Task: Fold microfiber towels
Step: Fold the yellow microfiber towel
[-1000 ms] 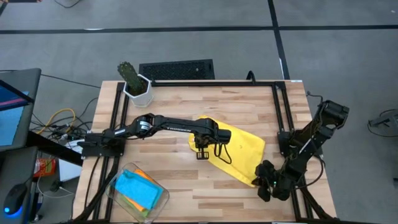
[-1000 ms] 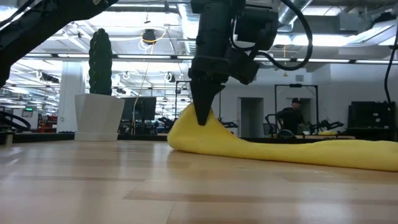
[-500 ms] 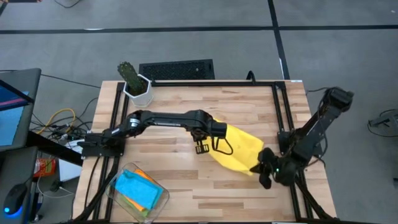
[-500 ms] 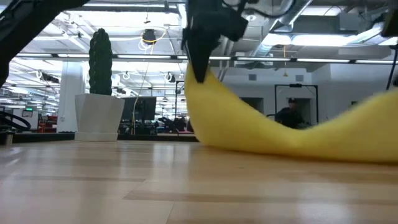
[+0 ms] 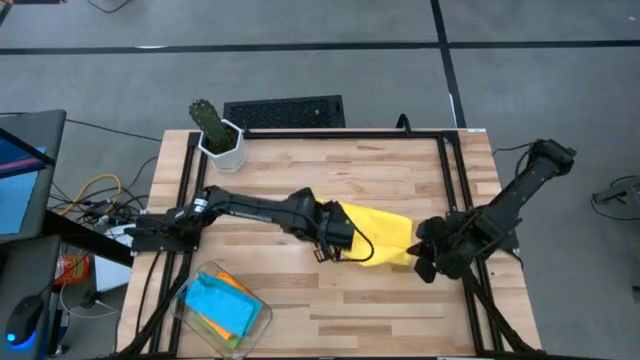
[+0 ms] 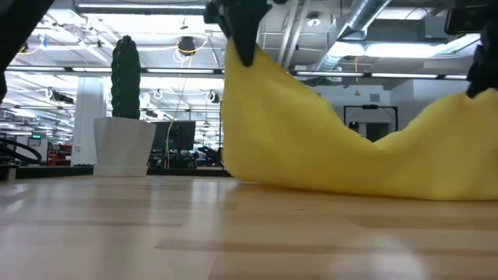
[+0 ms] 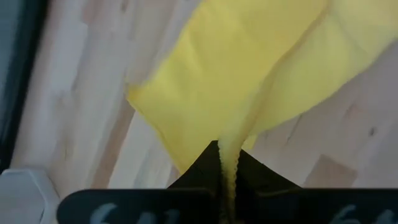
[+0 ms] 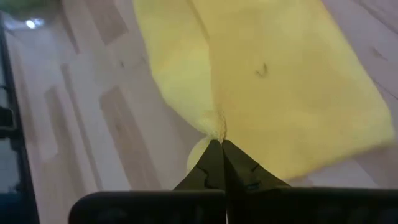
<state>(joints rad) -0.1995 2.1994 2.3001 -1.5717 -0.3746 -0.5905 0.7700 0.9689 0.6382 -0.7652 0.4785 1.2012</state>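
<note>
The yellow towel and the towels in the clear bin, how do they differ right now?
The yellow towel hangs lifted between the left hand and right hand, sagging to the table; the bin towels lie stacked in the clear bin, untouched. The yellow one is draped and creased; those lie flat. All are plain soft cloths.

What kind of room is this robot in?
Probably a robotics lab or workshop. Behind the wooden table the low view shows a big open hall with ceiling ducts, strip lights and more machines, and cables trail beside the table.

Grey floor (image 5: pixel 300 30), bright ceiling lights (image 6: pixel 156 70), exposed ducts (image 6: pixel 366 15).
</note>
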